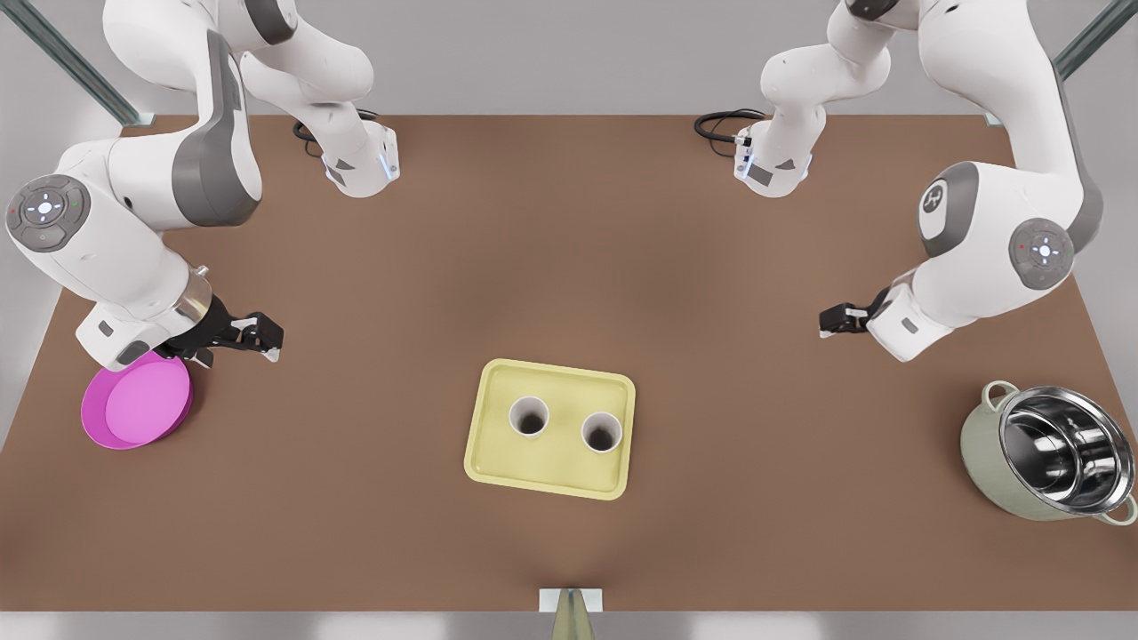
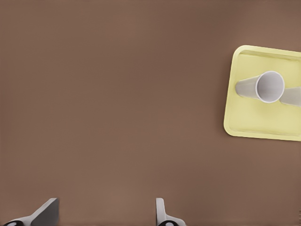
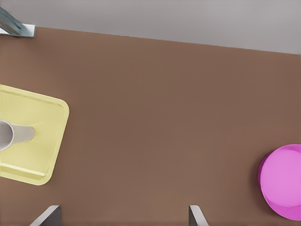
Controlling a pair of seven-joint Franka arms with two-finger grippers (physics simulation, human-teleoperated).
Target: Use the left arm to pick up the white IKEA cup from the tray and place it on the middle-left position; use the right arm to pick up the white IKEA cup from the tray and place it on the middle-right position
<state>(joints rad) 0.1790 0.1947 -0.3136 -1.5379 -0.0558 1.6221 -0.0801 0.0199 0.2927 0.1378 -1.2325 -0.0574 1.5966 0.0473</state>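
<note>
Nothing is moved yet: both cups [image 1: 529, 416] [image 1: 602, 432] stand on the tray [image 1: 498, 464] mid-counter, while my left tool [image 1: 256, 337] and right tool [image 1: 836, 321] hover apart, seemingly open and empty.

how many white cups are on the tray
2. Both stand upright on the pale yellow tray: one cup nearer the front view's left, the other cup beside it toward the right. None looks hidden.

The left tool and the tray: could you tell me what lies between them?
Only bare brown tabletop separates the open left tool from the tray, as the left wrist view shows.
</note>
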